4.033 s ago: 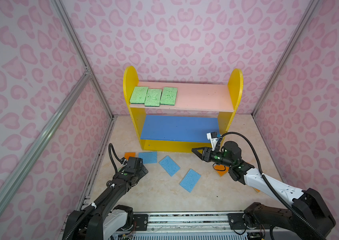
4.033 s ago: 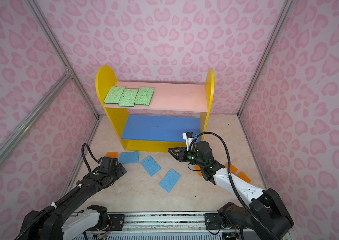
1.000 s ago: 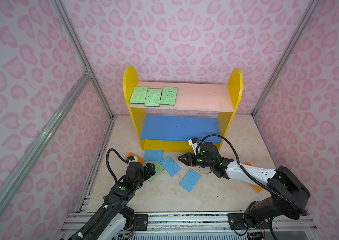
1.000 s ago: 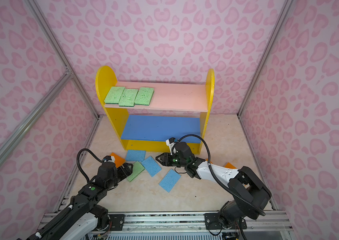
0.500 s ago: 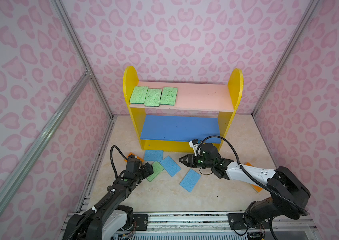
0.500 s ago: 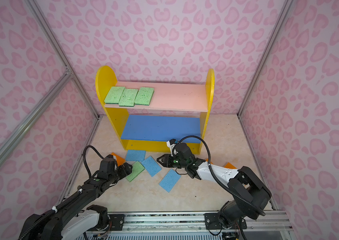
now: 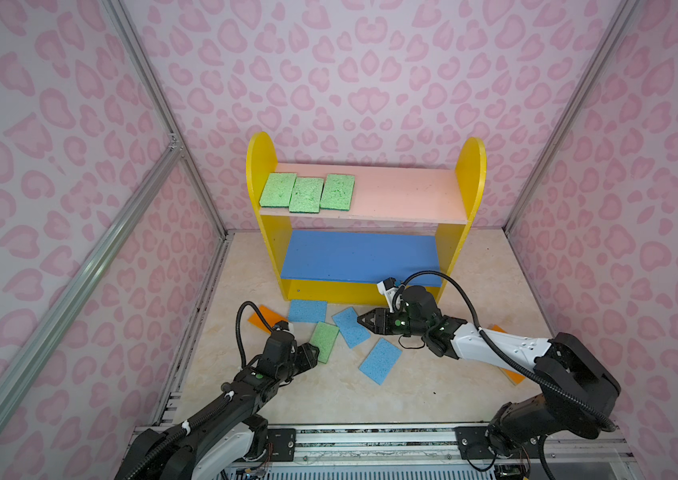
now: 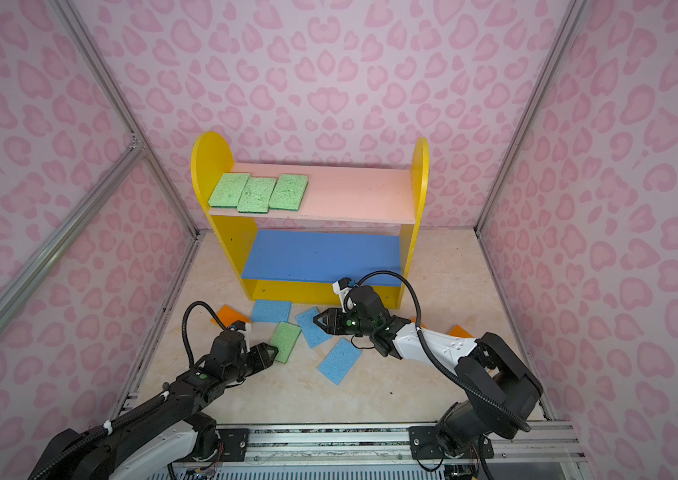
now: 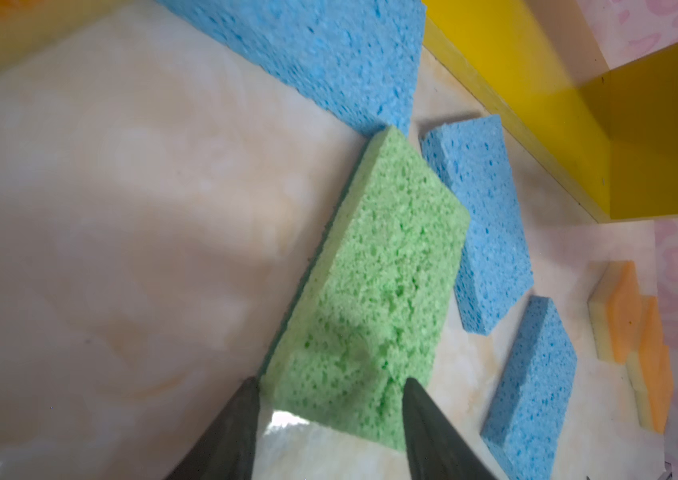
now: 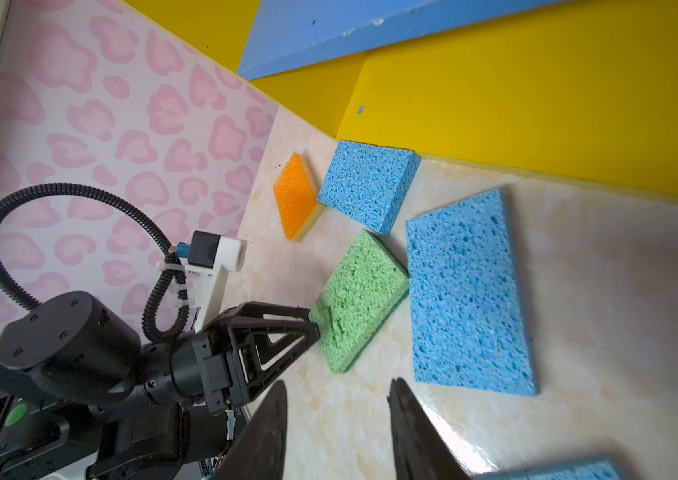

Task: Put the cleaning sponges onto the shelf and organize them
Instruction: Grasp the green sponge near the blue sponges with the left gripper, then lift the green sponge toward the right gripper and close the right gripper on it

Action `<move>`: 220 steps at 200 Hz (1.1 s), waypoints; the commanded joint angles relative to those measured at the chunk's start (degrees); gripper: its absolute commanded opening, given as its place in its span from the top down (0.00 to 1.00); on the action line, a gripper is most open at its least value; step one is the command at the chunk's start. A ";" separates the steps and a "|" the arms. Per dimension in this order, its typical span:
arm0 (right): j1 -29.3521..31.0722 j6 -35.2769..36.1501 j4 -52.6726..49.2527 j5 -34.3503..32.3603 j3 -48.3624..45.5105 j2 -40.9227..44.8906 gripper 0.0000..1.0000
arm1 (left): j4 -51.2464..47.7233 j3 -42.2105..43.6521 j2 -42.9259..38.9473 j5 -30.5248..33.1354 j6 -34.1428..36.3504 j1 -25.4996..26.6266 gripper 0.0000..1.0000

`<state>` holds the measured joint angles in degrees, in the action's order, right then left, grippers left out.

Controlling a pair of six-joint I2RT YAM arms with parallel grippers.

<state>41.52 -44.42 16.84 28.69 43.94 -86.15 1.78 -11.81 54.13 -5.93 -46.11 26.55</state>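
Observation:
The shelf (image 7: 260, 166) stands at the back with three green sponges (image 7: 306, 192) in a row on its pink board (image 7: 404, 195); the blue board (image 7: 362, 253) is bare. A fourth green sponge (image 7: 324, 340) (image 9: 370, 282) lies on the floor, one long edge tipped up. My left gripper (image 7: 314, 353) (image 9: 330, 382) is closing on its near end, a finger at each side. Three blue sponges (image 7: 307, 311) (image 7: 352, 327) (image 7: 379, 359) lie around it. My right gripper (image 7: 360, 321) (image 10: 338, 382) hovers open over bare floor beside the middle blue sponge (image 10: 466, 291).
An orange sponge (image 7: 262, 316) lies left of the blue ones, near the left wall. More orange sponges (image 7: 512, 374) sit partly under my right arm. Pink patterned walls close in three sides, and a metal rail (image 7: 370, 440) runs along the front.
My left gripper's jaws have narrowed from wide open onto the end of the green sponge, after edging forward. My right gripper has moved down and to the left, at the same opening.

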 commanded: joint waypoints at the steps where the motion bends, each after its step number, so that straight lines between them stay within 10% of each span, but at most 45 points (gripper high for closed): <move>1: 0.05 0.12 0.25 -0.03 0.49 -0.46 0.58 | 2.35 0.24 -0.65 3.36 -3.81 2.85 0.47; 101: -0.03 0.60 -0.21 -0.38 -0.22 -0.14 0.58 | 0.44 -2.97 4.72 6.92 -1.04 3.07 0.55; 144: -0.02 0.30 0.14 -0.20 -0.27 0.04 0.58 | 3.78 -2.91 8.98 4.80 -2.19 3.15 0.87; 220: 3.76 0.06 0.43 0.85 -1.23 0.63 0.52 | -5.20 -7.08 -4.97 4.71 -3.91 3.16 0.96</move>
<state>43.57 -44.40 16.43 28.97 43.24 -85.69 0.32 -16.49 52.82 -1.28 -49.06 29.69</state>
